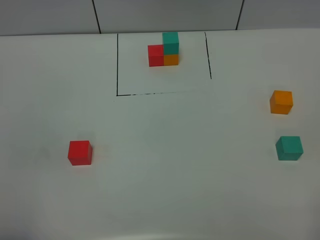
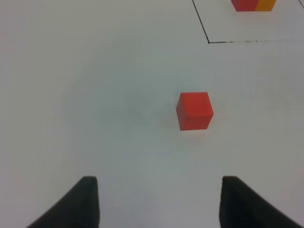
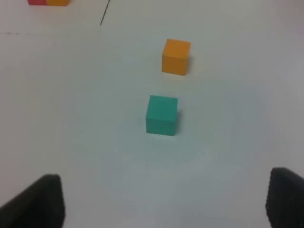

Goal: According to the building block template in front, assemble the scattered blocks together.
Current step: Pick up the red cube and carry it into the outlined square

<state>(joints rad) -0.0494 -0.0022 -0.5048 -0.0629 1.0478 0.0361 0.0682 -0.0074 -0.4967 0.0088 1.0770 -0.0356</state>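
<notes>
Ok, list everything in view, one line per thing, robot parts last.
building block template: one cluster of three cubes, red and orange below with teal on the orange, inside the outline at the far middle
red cube: one, red, loose on the near left
orange cube: one, orange, loose on the far right
teal cube: one, teal, loose on the right, nearer than the orange one
black outline: one, black, drawn around the template
table: one, white, under everything
back wall: one, grey panels, behind the table
left gripper: one, black, open, facing the red cube
right gripper: one, black, open, facing the teal cube
</notes>
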